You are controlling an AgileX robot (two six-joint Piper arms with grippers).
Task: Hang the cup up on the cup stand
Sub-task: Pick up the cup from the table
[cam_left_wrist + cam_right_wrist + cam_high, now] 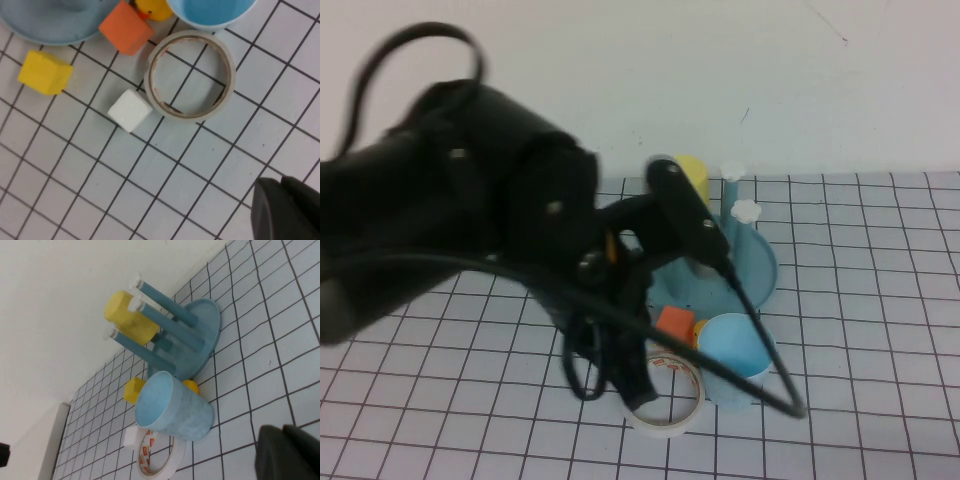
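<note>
While the cup (735, 355) stands upright on the table, mouth up, nothing grips it. It sits just on the robot's side of the stand (756, 270), at the dish rim; we can't tell if they touch. Tape roll (665, 402) lies flat just to the cup's left, and the orange block (674, 325) is by the dish edge, next to the cup.

Left arm (470, 200) hangs over the table left of the cup, and its bulk hides part of the stand. Left gripper (286, 212) shows only as a dark corner in its wrist view, above bare grid and apart from everything. Its spread: fully shut. That view looks down on the tape roll (190, 75), a white cube (130, 110) touching or nearly touching the roll, a yellow cube (45, 72), the orange block (126, 27), and the cup rim (210, 12) at the frame edge, well away from the gripper.

Right gripper (290, 455) is likewise a dark edge in its own view, well away from the cup (175, 407). Its spread: fully shut too.

The stand (197, 332) has a yellow cup (131, 320) inverted on one peg; the other pegs we see are bare, with white knobs (747, 210).
</note>
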